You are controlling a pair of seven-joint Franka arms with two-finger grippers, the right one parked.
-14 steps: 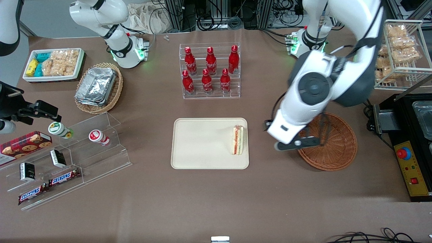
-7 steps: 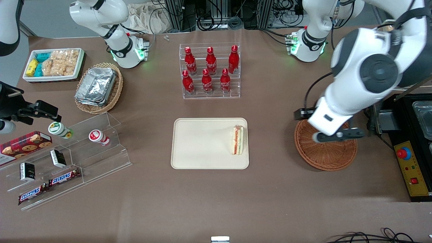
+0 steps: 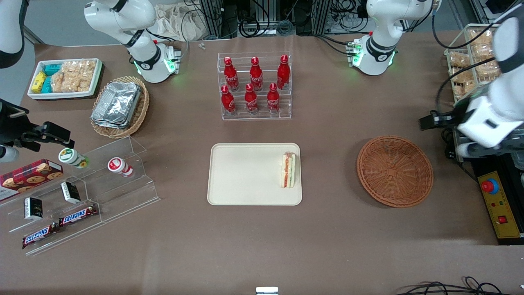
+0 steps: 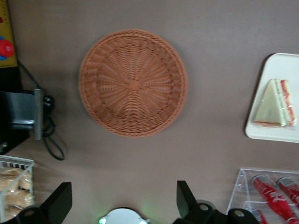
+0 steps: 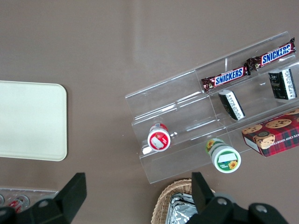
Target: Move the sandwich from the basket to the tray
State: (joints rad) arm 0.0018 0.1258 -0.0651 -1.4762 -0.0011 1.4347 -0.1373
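The sandwich [image 3: 288, 170] lies on the tray [image 3: 245, 174], at the tray's edge nearest the basket [image 3: 395, 171], unmoved over the last second; the basket holds nothing. What has changed is the arm: a second ago I had the gripper [image 4: 122, 198] just beside the tray over the basket's rim, and it has since swept clear to the working arm's end of the table, high above the surface. Its fingers [image 4: 61, 200] stand spread wide and carry nothing. I judge the placement complete and the arm retreating to rest.
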